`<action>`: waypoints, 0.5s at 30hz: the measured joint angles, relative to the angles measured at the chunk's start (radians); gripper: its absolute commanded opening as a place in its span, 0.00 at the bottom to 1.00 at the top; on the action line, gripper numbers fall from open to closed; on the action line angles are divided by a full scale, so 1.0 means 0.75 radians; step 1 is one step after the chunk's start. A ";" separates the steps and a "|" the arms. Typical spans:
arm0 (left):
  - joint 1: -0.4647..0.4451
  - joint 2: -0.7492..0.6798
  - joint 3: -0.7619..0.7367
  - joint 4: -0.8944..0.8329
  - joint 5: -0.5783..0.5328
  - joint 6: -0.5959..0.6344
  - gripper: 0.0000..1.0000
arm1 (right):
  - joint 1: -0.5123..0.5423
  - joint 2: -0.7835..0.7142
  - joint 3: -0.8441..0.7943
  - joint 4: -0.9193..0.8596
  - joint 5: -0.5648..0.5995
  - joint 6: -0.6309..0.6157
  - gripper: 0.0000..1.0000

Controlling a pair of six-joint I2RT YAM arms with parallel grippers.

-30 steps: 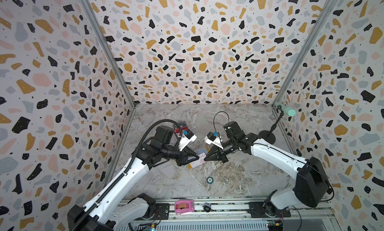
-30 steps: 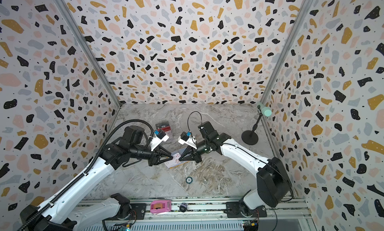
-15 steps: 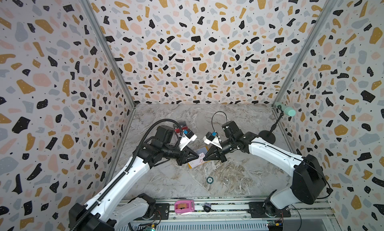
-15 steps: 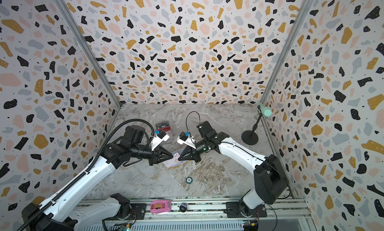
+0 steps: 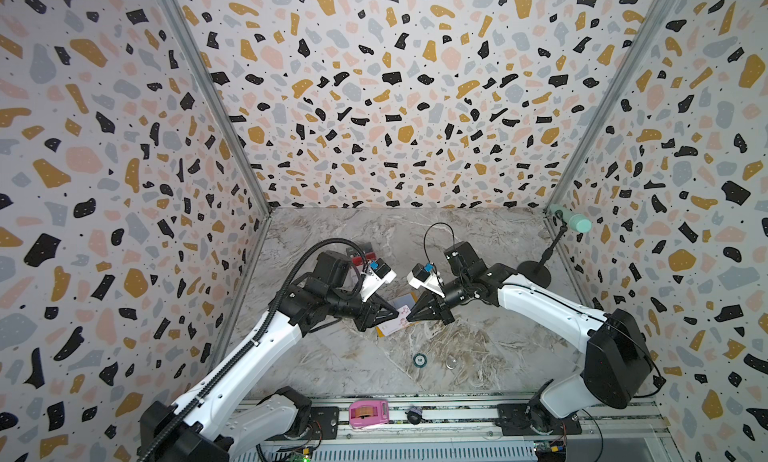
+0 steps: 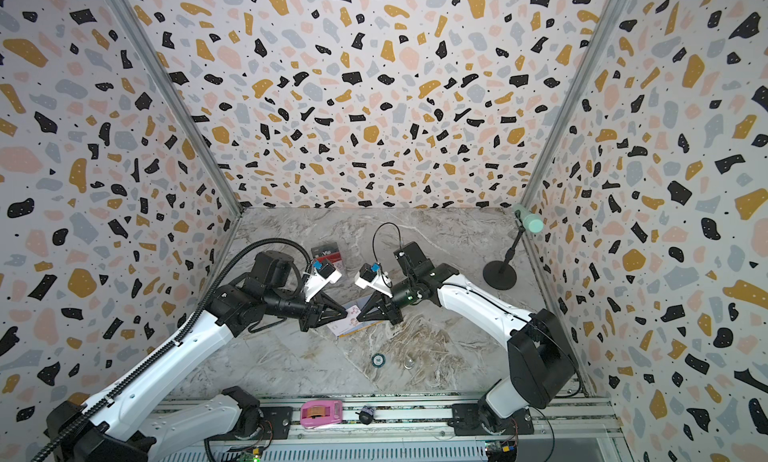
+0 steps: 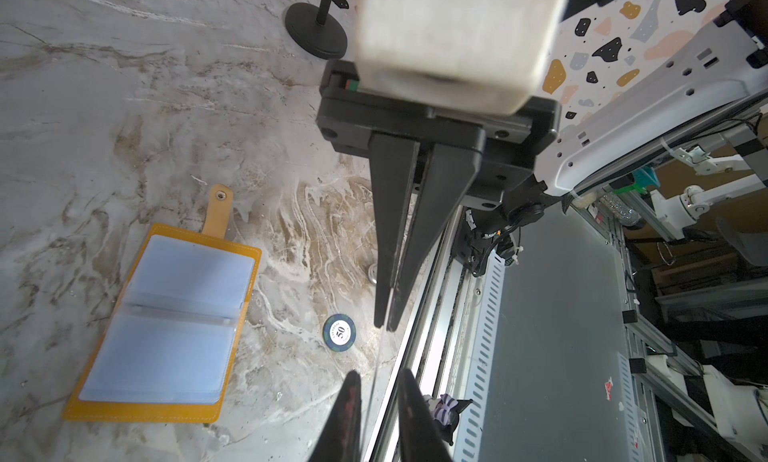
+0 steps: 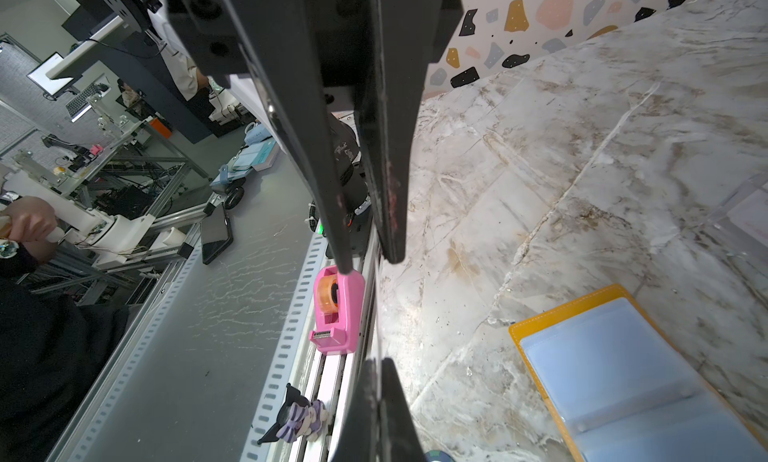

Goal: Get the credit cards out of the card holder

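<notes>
The mustard-yellow card holder (image 7: 158, 327) lies open on the marble table, its clear sleeves (image 8: 623, 377) facing up. Above it a white credit card (image 5: 400, 318) with pinkish marks hangs between both grippers. My right gripper (image 8: 376, 362) is shut on one end of the card. My left gripper (image 7: 379, 374) faces it tip to tip, its fingers a small gap apart with the card's thin edge (image 7: 376, 356) between them. A black "Vip" card (image 6: 326, 251) and a red card (image 6: 334, 257) stand behind the left arm.
A green poker chip (image 5: 419, 359) and a small clear disc (image 5: 452, 362) lie in front of the holder. A black stand base (image 5: 534, 273) sits at the right. A pink tape dispenser (image 5: 368, 414) and a small toy (image 5: 412, 415) rest on the front rail.
My left gripper's fingers have narrowed round the card's free end. Both arms have shifted slightly, tips staying together over the holder.
</notes>
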 measured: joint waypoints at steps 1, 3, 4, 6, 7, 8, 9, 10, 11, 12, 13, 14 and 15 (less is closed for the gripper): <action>-0.001 0.000 0.000 0.001 -0.001 0.004 0.18 | -0.003 -0.001 -0.001 0.001 0.000 0.001 0.00; -0.005 0.000 0.000 -0.001 -0.007 0.010 0.15 | -0.007 -0.001 -0.001 0.001 0.000 0.001 0.00; -0.008 0.000 0.000 0.000 -0.012 0.013 0.14 | -0.008 -0.001 -0.001 0.001 0.001 0.001 0.00; -0.010 0.000 0.000 0.000 -0.021 0.017 0.12 | -0.010 -0.001 -0.001 0.002 0.000 0.003 0.00; -0.010 0.000 0.000 0.000 -0.025 0.018 0.11 | -0.011 -0.002 -0.001 0.003 0.001 0.005 0.00; -0.011 0.000 0.000 0.000 -0.029 0.019 0.10 | -0.012 -0.003 -0.001 0.005 0.000 0.006 0.00; -0.012 0.000 0.000 0.000 -0.034 0.019 0.09 | -0.015 -0.006 -0.001 0.009 0.000 0.008 0.00; -0.014 0.000 0.000 -0.001 -0.037 0.019 0.09 | -0.018 -0.009 -0.001 0.012 0.001 0.012 0.00; -0.014 0.000 0.000 0.000 -0.040 0.019 0.09 | -0.020 -0.014 -0.001 0.016 0.001 0.013 0.00; -0.015 0.000 0.000 0.000 -0.041 0.019 0.08 | -0.024 -0.021 -0.001 0.023 0.001 0.016 0.00; -0.016 0.000 0.000 0.002 -0.041 0.020 0.07 | -0.027 -0.027 -0.001 0.028 0.003 0.018 0.00; -0.018 0.000 0.000 0.005 -0.040 0.021 0.05 | -0.030 -0.033 -0.001 0.031 0.006 0.022 0.00; -0.020 0.000 0.000 0.008 -0.040 0.023 0.03 | -0.031 -0.037 -0.003 0.032 0.008 0.027 0.00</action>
